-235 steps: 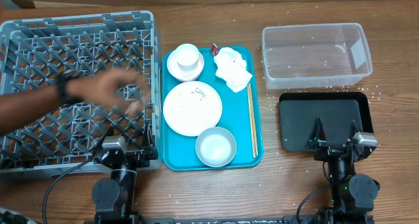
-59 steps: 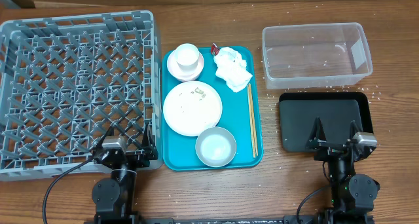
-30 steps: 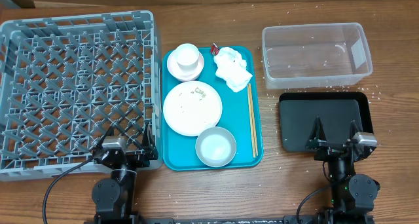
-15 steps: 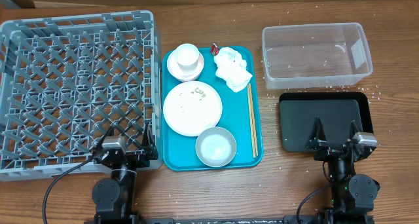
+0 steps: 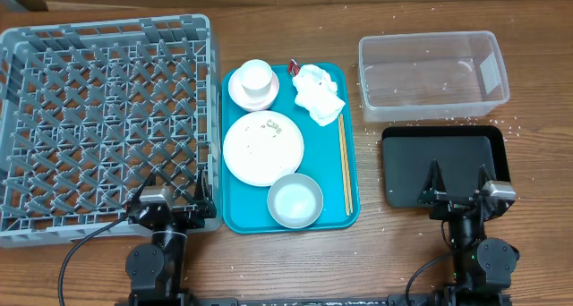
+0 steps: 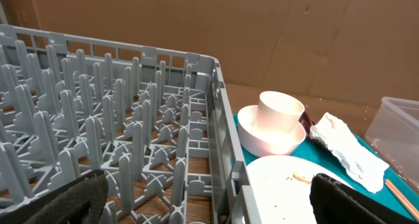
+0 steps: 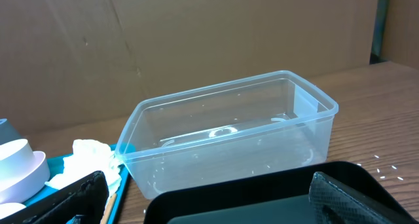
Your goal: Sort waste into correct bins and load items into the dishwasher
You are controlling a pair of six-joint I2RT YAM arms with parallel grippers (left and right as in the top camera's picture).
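Note:
The grey dish rack (image 5: 107, 24) fills the left of the table and holds nothing. Beside it, a teal tray (image 5: 327, 167) carries a white plate (image 5: 263, 148) with food specks, a white cup in a small bowl (image 5: 254, 82), a steel-grey bowl (image 5: 295, 200), a crumpled napkin (image 5: 318, 93), a red wrapper (image 5: 293, 67) and chopsticks (image 5: 346, 163). At right are the clear tub (image 5: 432, 73) and black tray (image 5: 445, 163). My left gripper (image 5: 173, 188) is open over the rack's near right corner (image 6: 206, 191). My right gripper (image 5: 459, 182) is open over the black tray's near edge (image 7: 209, 191).
Pale rice grains (image 5: 510, 125) lie scattered on the wood around the clear tub (image 7: 229, 132) and black tray (image 7: 262, 191). The rack wall (image 6: 219, 119) stands between my left gripper and the plate (image 6: 288, 191). Cardboard backs the table.
A person's arm that reached over the rack in the oldest frame is gone. Both arms and all objects have stayed put.

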